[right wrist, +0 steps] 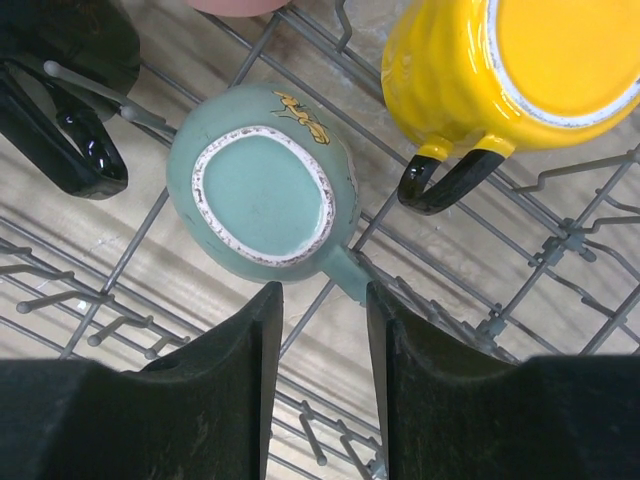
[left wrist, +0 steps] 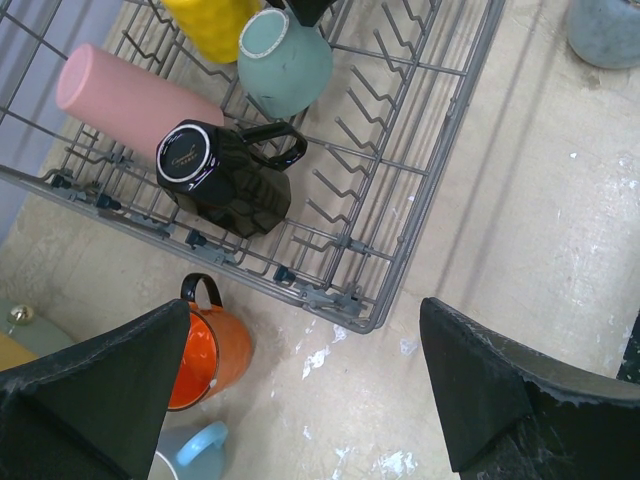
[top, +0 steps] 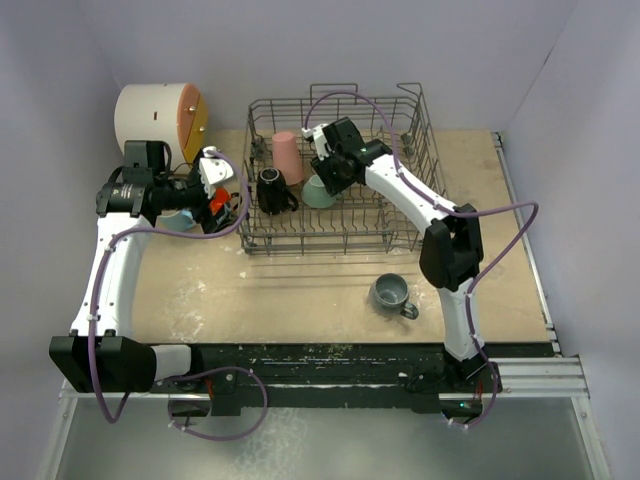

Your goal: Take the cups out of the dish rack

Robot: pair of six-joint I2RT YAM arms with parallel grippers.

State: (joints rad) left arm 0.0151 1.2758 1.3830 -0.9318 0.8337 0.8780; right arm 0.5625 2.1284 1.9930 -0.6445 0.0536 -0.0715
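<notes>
The grey wire dish rack (top: 340,245) holds a pink tumbler (top: 288,157), a black mug (top: 272,190) and a teal mug (top: 318,192). A yellow mug (right wrist: 470,60) stands upside down beside the teal mug (right wrist: 262,190) in the right wrist view. My right gripper (right wrist: 323,300) is open just above the teal mug, its handle by the right fingertip. My left gripper (left wrist: 305,370) is open and empty over the table, left of the rack's corner (left wrist: 440,180). An orange mug (left wrist: 215,345) and a light blue mug (left wrist: 195,455) stand beside its left finger. A grey mug (top: 390,292) stands in front of the rack.
A white cylindrical cabinet with an orange-yellow front (top: 155,115) stands at the back left, behind my left arm. Walls close in the table on the left, back and right. The rack's tines and raised handle loops stand around my right gripper.
</notes>
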